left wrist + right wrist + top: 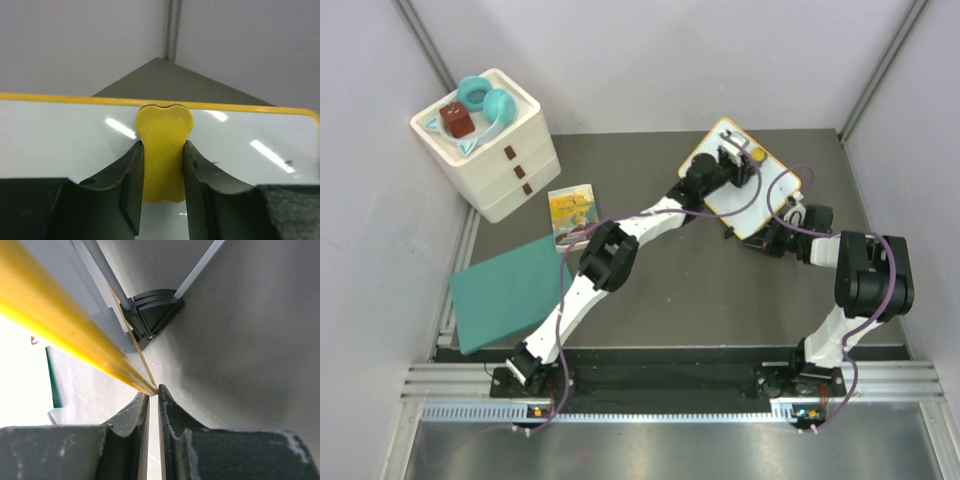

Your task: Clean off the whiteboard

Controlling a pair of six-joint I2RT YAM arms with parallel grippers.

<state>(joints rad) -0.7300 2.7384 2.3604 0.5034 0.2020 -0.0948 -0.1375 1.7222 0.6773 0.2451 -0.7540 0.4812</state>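
**Item: whiteboard (745,195).** Small rectangular board, white face, rounded corners, thin orange-yellow frame. It sits at the far right of the dark bench (670,290), turned cornerwise to the arms. In the left wrist view the face (60,140) is glossy and carries streaks of reflected light. It is almost bare there, with only a few faint dark specks toward the right side. The frame runs across the top of that view. In the right wrist view the frame (60,325) shows edge-on as a yellow bar running from upper left down to the fingertips.

**Left claw (732,152).** Reaches over the board's far half. It is pressed together on a yellow block (164,150) with a lobed top, one dark finger against each flank. The block stands against the white face just below the top frame. Whether it presses on the face cannot be told.

**Right claw (767,238).** At the board's near corner. The fingers (135,415) are drawn nearly together, pinching the thin frame edge, which runs into the narrow slit between them.

**Other stock.**
- White drawer unit (505,170) at far left, with teal headphones (485,100) on top.
- Yellow packet (572,215) just beside the unit.
- Flat teal sheet (505,290) at near left, well apart from the board.
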